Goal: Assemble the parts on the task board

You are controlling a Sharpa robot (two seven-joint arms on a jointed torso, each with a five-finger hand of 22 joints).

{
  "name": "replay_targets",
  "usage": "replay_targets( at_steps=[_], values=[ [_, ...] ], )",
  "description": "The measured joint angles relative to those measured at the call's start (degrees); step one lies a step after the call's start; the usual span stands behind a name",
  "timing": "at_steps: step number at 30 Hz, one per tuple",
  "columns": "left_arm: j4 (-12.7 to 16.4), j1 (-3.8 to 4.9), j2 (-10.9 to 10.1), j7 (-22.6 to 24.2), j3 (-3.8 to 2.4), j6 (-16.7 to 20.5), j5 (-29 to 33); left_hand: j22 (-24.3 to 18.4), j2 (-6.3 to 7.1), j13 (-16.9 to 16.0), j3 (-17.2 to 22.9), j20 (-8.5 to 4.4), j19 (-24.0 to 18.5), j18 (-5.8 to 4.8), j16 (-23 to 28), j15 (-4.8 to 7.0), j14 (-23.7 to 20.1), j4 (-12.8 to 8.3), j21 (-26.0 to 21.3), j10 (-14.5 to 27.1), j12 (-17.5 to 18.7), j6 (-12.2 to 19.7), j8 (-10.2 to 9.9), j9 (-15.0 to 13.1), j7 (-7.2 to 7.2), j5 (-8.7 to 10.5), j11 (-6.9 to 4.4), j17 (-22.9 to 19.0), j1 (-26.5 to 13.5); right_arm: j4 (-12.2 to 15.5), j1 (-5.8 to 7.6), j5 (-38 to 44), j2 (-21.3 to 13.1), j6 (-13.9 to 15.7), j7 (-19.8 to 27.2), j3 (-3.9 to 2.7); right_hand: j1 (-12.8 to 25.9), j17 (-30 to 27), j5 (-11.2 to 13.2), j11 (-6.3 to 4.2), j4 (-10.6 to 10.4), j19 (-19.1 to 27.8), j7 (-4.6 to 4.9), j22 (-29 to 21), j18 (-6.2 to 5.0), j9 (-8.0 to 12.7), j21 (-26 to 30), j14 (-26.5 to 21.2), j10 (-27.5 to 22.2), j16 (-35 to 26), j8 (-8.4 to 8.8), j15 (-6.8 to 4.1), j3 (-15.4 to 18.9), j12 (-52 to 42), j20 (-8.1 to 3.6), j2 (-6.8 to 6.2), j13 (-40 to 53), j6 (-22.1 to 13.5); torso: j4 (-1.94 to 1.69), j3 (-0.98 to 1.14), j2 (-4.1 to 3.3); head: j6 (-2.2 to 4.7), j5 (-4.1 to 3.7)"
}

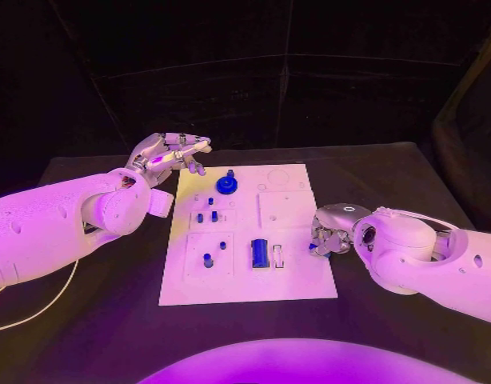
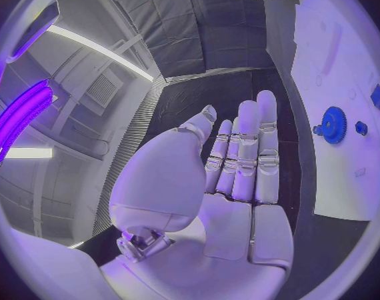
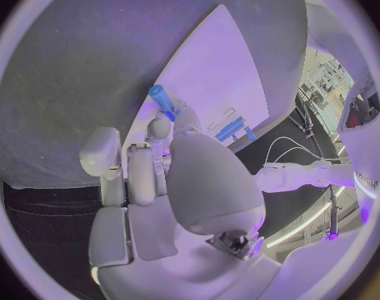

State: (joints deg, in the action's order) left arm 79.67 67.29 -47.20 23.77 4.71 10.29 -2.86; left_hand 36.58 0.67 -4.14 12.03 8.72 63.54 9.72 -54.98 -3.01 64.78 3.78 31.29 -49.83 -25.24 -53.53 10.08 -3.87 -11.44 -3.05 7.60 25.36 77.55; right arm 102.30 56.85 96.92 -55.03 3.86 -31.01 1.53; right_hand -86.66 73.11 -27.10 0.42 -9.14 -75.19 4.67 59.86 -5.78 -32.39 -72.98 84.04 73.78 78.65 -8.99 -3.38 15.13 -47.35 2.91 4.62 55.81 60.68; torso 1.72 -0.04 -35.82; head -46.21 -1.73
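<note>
The right robot hand sits at the right edge of the task board, well above the black worktop, its fingers curled in. In the right wrist view its fingertips pinch a small blue cylindrical part, which sticks out beyond them towards the board's edge; in the head view the same part shows as a blue speck at the fingers, just beside the board's right rim.

The left robot hand hovers above the board's far left corner, released and holding nothing. The left wrist view shows its palm flat and its fingers stretched out straight side by side, with the thumb set apart.

On the board, a blue gear lies near the far edge, close to the left robot hand; the left wrist view also catches it with a smaller blue piece just beside it. Towards the middle of the left half stand three small blue pegs, and nearer the robot two more small blue pieces sit in a square recess. A larger blue block lies lengthwise in the near half, with a pale slim bar just beside it on the right
</note>
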Motion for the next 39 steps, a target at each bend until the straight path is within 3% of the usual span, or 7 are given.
replay_targets(
  at_steps=[2, 3, 5, 11, 20, 29, 39],
  values=[
    [0.0, 0.0, 0.0, -0.02, 0.0, -0.02, 0.0, -0.04, 0.0, 0.0, 0.0, 0.0, 0.0, 0.0, 0.0, -0.07, -0.07, 0.0, 0.0, 0.18, 0.0, 0.0, 0.0, 0.0, 0.0, 0.0, 0.19, -0.04, 0.0, 0.37, -0.08, 0.08, -0.26, 0.55, -0.08, 0.05, -0.6, 0.39, -0.56, -0.12, -0.29, -0.28, 0.08, 0.38, 0.0, 3.47, -0.19, -0.13, 0.13, 0.37, -0.1, -0.13, -1.03, 0.0, -0.28, 0.27, 0.23, 0.07, 0.01, 0.02, 0.0, -0.01, 0.0],
    [-0.01, 0.0, 0.0, -0.03, 0.0, -0.03, 0.0, -0.04, 0.0, 0.0, 0.0, 0.0, 0.0, 0.0, 0.0, -0.07, -0.07, 0.0, 0.0, 0.18, 0.0, 0.0, 0.0, 0.0, 0.0, 0.0, 0.19, -0.04, 0.0, 0.57, -0.1, -0.02, -0.42, 0.95, -0.12, 0.05, -0.67, 0.51, -0.89, -0.23, -0.49, -0.28, 0.08, 0.49, 0.0, 8.25, -0.35, -0.22, 0.23, 0.37, -0.1, -0.22, -1.6, 0.0, -0.28, 0.39, 0.26, 0.07, 0.01, 0.03, 0.0, -0.02, 0.0],
    [-0.04, 0.0, 0.01, -0.05, 0.0, -0.06, 0.0, -0.04, 0.0, 0.0, 0.0, 0.0, 0.0, 0.0, 0.0, -0.07, -0.07, 0.0, 0.0, 0.18, 0.0, 0.0, 0.0, 0.0, 0.0, 0.0, 0.19, -0.04, 0.0, 0.99, -0.16, -0.94, -0.8, 2.27, -0.23, 0.1, -1.47, 0.53, -1.46, -0.27, -1.29, -0.28, 0.08, 0.51, 0.0, 11.65, -0.35, -0.22, 0.27, 0.37, 0.57, -0.22, -2.84, 0.0, -0.28, 1.2, 0.23, 0.06, 0.01, 0.05, 0.0, -0.02, 0.0],
    [-0.09, -0.01, 0.08, -0.1, 0.0, -0.11, 0.0, -0.04, 0.0, 0.0, 0.0, 0.0, 0.0, 0.0, 0.0, -0.07, -0.07, 0.0, 0.0, 0.18, 0.0, 0.0, 0.0, 0.0, 0.0, 0.0, 0.19, -0.04, 0.0, 1.97, -0.56, -6.66, -1.74, 6.69, -0.62, 0.47, -1.45, 0.61, -1.69, -0.31, -3.09, -0.28, 0.35, 0.51, 0.0, 11.91, -0.35, -0.22, 0.31, 0.37, 1.47, -0.22, -5.22, 0.0, -0.28, 1.16, 0.17, -0.25, 0.01, 0.04, -0.01, 0.03, -0.05],
    [-0.14, -0.02, 0.15, -0.14, 0.01, -0.16, 0.0, -0.03, 0.0, 0.04, 0.0, 0.0, 0.0, 0.0, 0.0, -0.07, -0.07, 0.0, 0.0, 0.18, 0.0, 0.0, 0.19, 0.0, 0.0, 0.0, 0.19, -0.04, 0.0, 3.74, -0.64, -14.56, -2.29, 12.52, -0.46, 0.51, 0.45, 0.94, -1.97, -0.34, -5.86, -0.28, 0.19, 0.66, 0.0, 12.12, -0.35, -0.22, 0.34, 0.37, 1.47, -0.22, -8.53, 0.0, -0.27, -2.42, 0.4, 0.49, -0.02, 0.02, -0.03, -0.04, -0.03],
    [-0.14, -0.03, 0.2, -0.16, 0.01, -0.21, 0.0, -0.03, 0.0, 0.04, 0.0, 0.0, 0.0, 0.0, 0.0, -0.07, -0.07, 0.0, 0.0, 0.18, 0.0, 0.0, 0.19, 0.0, 0.0, 0.0, 0.19, -0.03, 0.0, 3.23, -0.63, -20.03, -0.41, 13.98, -0.34, 0.5, 2.64, 1.82, -3.78, -0.73, -7.46, -0.82, -0.25, 1.61, 0.0, 12.18, -0.87, -0.22, 1.58, 1.04, 1.46, -0.22, -10.22, -1.46, -0.54, -4.89, 1.32, 2.26, -0.1, -0.05, -0.04, -0.23, 0.09],
    [-0.04, -0.03, 0.16, -0.19, 0.01, -0.25, 0.0, -0.03, 0.0, 0.03, 0.0, 0.0, 0.0, 0.0, 0.0, -0.07, -0.07, 0.0, 0.0, 0.18, 0.0, 0.0, 0.19, 0.0, 0.0, 0.0, 0.18, -0.03, 0.0, 1.53, -0.63, -22.82, 2.78, 13.88, -0.77, 0.5, 6.64, 1.84, -4.54, -1.34, -7.46, -1.71, -1.04, 3.16, 0.01, 11.48, -1.9, 0.0, 3.0, 1.7, 0.54, -0.84, -10.23, -3.25, -0.88, -4.62, 2.87, 4.28, -0.2, -0.1, -0.07, -0.31, 0.2]
  ],
)
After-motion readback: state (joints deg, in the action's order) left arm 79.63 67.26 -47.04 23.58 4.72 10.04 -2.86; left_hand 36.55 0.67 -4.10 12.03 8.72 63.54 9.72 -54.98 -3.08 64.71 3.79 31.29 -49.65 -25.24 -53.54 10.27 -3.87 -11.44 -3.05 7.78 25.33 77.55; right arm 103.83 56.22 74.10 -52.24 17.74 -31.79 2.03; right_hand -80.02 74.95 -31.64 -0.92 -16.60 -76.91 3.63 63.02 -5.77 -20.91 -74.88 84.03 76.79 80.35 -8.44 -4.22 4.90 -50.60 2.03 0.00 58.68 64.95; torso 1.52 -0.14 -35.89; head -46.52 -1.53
